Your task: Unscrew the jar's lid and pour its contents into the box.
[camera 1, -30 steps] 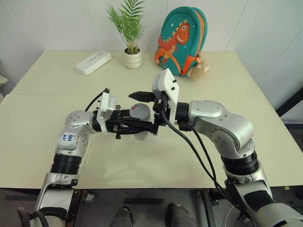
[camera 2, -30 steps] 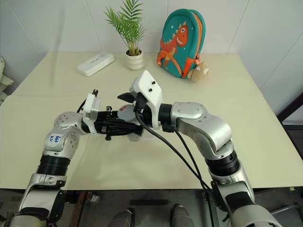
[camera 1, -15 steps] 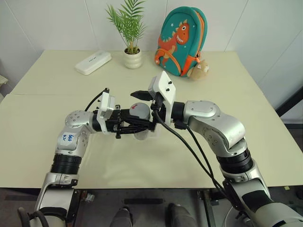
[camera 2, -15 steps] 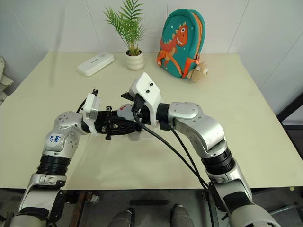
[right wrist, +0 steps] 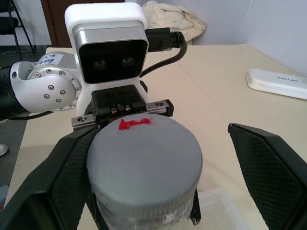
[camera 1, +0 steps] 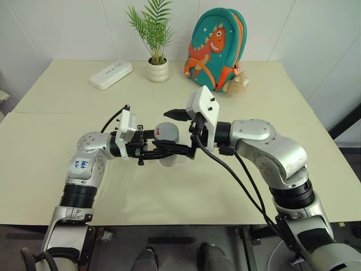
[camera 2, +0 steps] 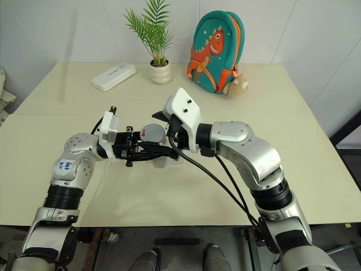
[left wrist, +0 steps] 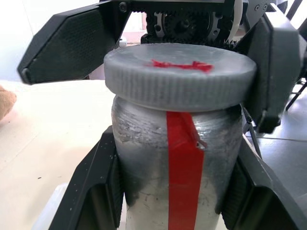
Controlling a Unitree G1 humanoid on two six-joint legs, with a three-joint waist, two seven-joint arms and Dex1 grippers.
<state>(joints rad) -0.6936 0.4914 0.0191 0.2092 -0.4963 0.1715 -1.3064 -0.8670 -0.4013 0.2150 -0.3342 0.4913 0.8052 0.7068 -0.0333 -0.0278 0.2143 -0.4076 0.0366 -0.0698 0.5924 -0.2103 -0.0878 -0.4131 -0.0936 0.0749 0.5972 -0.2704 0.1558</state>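
Silver arms, black cables, white wrist cameras.

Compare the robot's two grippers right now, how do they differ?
The left gripper is shut on the jar, clamping its body; the right gripper is open, its fingers standing on either side of the lid. The left one holds; the right holds nothing. Both point level, facing each other.

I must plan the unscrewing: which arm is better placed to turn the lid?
Right. Its open tool already straddles the round grey lid, while the left tool is shut on the clear plastic jar.
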